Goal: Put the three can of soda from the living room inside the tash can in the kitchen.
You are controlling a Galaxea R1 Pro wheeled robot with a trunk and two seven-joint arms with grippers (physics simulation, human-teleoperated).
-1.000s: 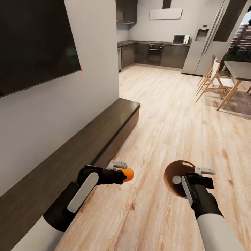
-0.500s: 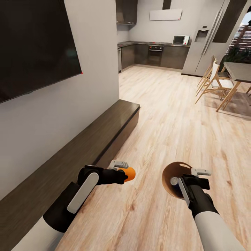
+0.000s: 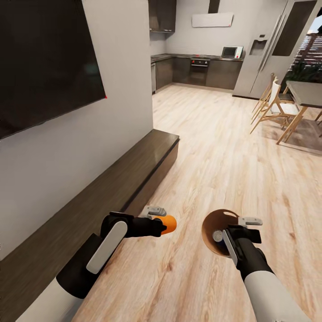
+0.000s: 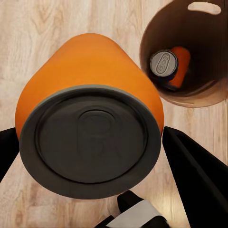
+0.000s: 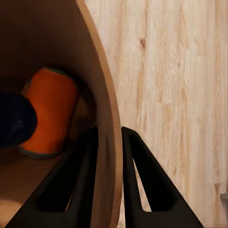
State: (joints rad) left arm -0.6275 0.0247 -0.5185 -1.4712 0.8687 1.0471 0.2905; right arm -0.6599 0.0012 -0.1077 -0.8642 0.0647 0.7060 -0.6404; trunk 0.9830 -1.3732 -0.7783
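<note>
Wood floor (image 3: pixel 223 147) runs ahead of me toward the kitchen (image 3: pixel 197 67), with the low dark bench (image 3: pixel 103 188) and wall TV (image 3: pixel 44 58) on my left.

I have the left gripper (image 3: pixel 160 222) clamped on an orange soda can (image 3: pixel 166 224), carried above the floor. My right gripper (image 3: pixel 235 233) pinches the rim wall of the trash can (image 3: pixel 210 226), one finger inside, one outside; a dark blue can (image 4: pixel 164 65) and another orange can (image 5: pixel 50 111) lie inside it.
</note>
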